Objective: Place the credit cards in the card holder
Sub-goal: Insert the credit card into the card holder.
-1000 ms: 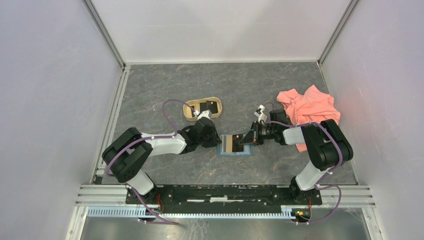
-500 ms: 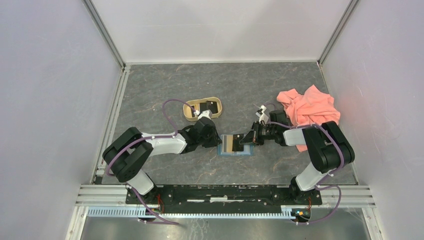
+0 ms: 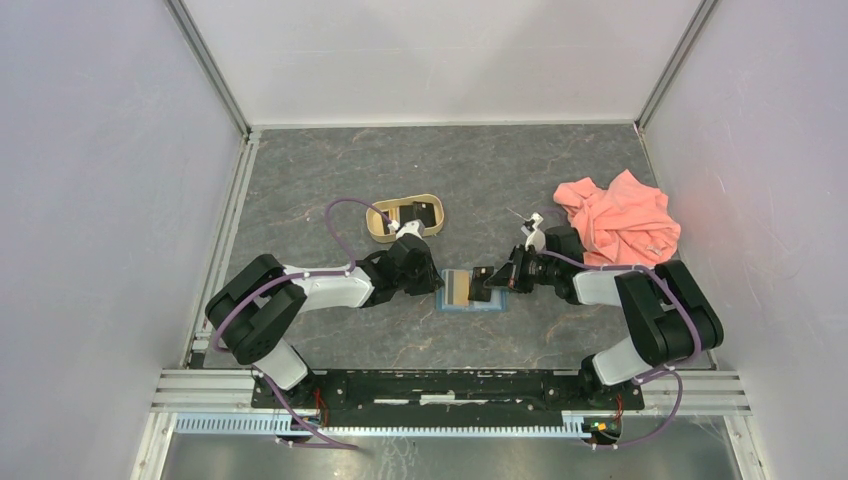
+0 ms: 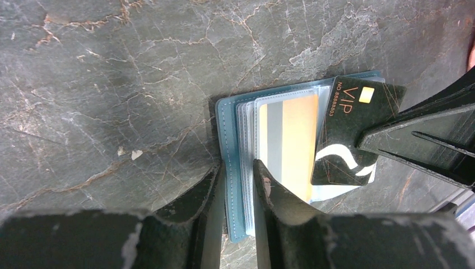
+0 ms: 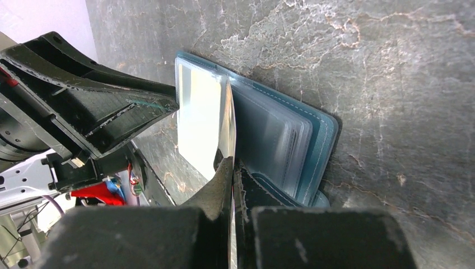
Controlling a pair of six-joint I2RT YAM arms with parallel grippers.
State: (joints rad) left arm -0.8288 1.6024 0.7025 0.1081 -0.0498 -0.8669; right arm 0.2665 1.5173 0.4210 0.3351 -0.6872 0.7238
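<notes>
Right elbow has swung out and back toward the near edge over the last second and the wrist has re-angled; left arm and wallet look unmoved. Just beyond my left gripper, the tan tray (image 3: 375, 232) sits close to the work, with dark credit cards (image 3: 425, 212) waiting in it. My left gripper (image 4: 238, 168) is clamped on the card holder (image 4: 228, 129), one finger outside the teal cover and the other on the clear sleeves, pinning its left edge to the table (image 3: 330, 170). The holder lies open and flat mid-table, between my two arms. A gold card (image 4: 291, 140) already sits in the top sleeve. The black card (image 4: 350, 123), VIP print up, is tilted and overlaps the right side of the sleeves, with one edge over the gold card. I can't tell if its leading edge is inside a pocket yet. My right gripper (image 5: 232, 162) is pinched tight on that card's far end, with only the thin plastic between the fingers. The pink cloth (image 3: 620, 220) at far right is not involved. To do this step well, I reckon the left clamp must hold firm so the holder doesn't slide when I push. I should square the black card to the pocket mouth first, tuck the leading edge under the sleeve lip, then feed it low and slow leftward. The sleeve looks floppy, so the card will likely ride over it rather than go in. I'd let go only once most of the card is seated.
</notes>
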